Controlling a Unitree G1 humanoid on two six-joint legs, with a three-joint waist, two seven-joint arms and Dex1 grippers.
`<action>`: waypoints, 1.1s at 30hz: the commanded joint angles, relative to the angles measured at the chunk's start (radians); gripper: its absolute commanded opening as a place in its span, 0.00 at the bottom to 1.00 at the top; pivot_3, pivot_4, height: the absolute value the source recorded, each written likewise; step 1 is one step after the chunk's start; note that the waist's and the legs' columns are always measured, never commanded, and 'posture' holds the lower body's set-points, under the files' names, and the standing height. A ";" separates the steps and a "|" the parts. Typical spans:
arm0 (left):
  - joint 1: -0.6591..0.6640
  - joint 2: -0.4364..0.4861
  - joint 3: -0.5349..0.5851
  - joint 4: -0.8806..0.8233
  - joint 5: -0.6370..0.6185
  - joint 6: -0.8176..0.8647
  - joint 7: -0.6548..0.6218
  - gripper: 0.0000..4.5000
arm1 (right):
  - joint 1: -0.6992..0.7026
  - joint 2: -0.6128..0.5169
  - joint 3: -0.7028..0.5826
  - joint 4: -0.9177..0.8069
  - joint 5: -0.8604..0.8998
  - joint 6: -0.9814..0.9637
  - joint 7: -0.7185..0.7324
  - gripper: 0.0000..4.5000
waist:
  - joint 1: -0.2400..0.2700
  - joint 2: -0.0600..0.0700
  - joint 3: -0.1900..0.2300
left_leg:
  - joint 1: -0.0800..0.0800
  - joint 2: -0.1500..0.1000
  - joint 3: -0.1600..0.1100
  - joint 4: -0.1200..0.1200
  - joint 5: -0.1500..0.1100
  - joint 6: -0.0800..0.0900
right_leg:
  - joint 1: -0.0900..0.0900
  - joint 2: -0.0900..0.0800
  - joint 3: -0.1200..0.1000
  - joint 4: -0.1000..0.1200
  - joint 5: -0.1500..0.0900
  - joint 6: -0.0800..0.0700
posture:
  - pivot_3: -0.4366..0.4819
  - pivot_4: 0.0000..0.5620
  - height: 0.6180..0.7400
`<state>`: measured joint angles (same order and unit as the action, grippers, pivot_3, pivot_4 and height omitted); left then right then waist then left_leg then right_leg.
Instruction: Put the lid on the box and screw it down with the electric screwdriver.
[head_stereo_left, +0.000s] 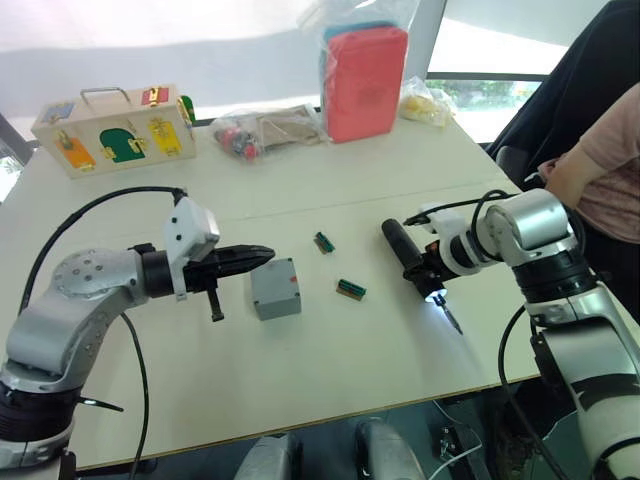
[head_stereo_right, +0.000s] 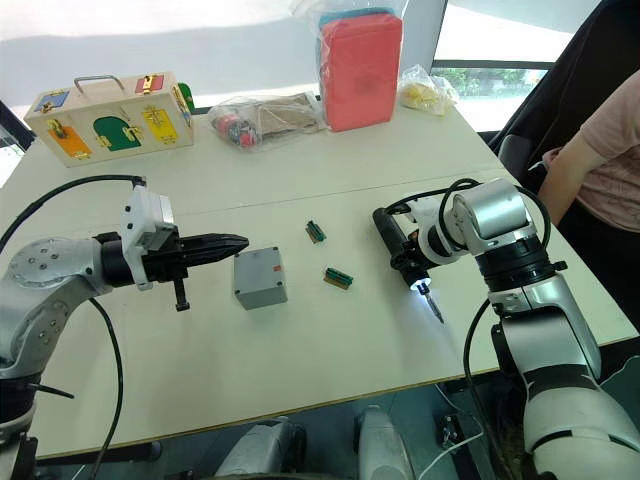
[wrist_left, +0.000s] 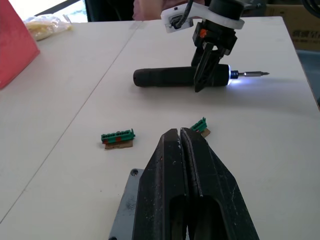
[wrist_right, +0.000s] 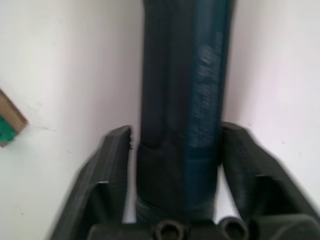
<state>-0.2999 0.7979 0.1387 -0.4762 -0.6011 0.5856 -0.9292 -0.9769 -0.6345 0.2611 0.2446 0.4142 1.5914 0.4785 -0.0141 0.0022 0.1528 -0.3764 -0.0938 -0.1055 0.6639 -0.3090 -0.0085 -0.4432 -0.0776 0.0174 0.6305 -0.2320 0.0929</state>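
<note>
the white table (head_stereo_left: 330, 370) carries everything. far beyond the two grippers, at its back edge, stand a wooden latch box (head_stereo_left: 112, 128) with coloured doors and a red-pink case (head_stereo_left: 366, 80) in a clear plastic bag, with a bag of small parts (head_stereo_left: 262, 128) between them and a yellowish bag (head_stereo_left: 425, 103) past the case. a person's arm (head_stereo_left: 590, 160) shows beyond the right arm.

the grey box (head_stereo_left: 275, 288) sits closed, its lid (head_stereo_right: 259, 267) on top with a small red mark near one corner. it lies just beyond the tips of the left gripper (head_stereo_left: 262, 255), which hovers at the box's upper edge with its two black fingers pressed together and nothing between them; in the left wrist view the box corner (wrist_left: 126, 205) lies under those fingers.

the electric screwdriver (head_stereo_left: 415, 268) lies on the table well apart from the box, on the right gripper's side, its white tip light (head_stereo_left: 438, 297) glowing and the thin bit (head_stereo_left: 452, 319) pointing toward the near edge. the right gripper (wrist_left: 204, 75) straddles the black barrel near the lit end, a finger on each side, both close against it.

two small green connector blocks (head_stereo_left: 351, 289) (head_stereo_left: 324, 241) lie between the box and the screwdriver.
</note>
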 joint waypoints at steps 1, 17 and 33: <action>0.011 0.025 0.044 -0.030 -0.014 0.011 0.020 0.00 | -0.035 -0.022 -0.021 -0.032 -0.006 -0.032 0.024 0.97 | 0.000 0.000 0.000 | 0.000 0.000 0.000 0.000 0.000 0.000 | 0.000 0.000 0.000 0.000 0.000 0.000 | 0.48 0.27 1.00; 0.324 0.254 0.373 -0.002 0.002 0.076 -0.092 0.25 | 0.185 -0.501 -0.220 -0.427 0.136 -0.708 0.732 1.00 | 0.005 -0.003 0.008 | 0.001 0.001 0.000 0.000 -0.004 0.007 | 0.002 0.000 -0.002 -0.001 0.000 0.000 | 0.48 0.27 1.00; 0.511 0.290 0.583 -0.022 -0.052 0.132 -0.230 0.99 | 0.455 -0.610 -0.388 -0.470 0.182 -0.814 0.886 1.00 | 0.006 -0.002 0.014 | 0.002 0.002 0.002 0.000 -0.005 0.008 | 0.003 -0.001 -0.002 -0.002 0.000 0.000 | 0.48 0.27 1.00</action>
<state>0.2190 1.0644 0.6663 -0.4777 -0.6280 0.6980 -1.1472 -0.5003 -1.2353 -0.0958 -0.2190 0.5857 0.7800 1.3697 -0.0082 -0.0001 0.1664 -0.3745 -0.0921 -0.1039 0.6642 -0.3139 -0.0009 -0.4401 -0.0785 0.0158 0.6285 -0.2323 0.0930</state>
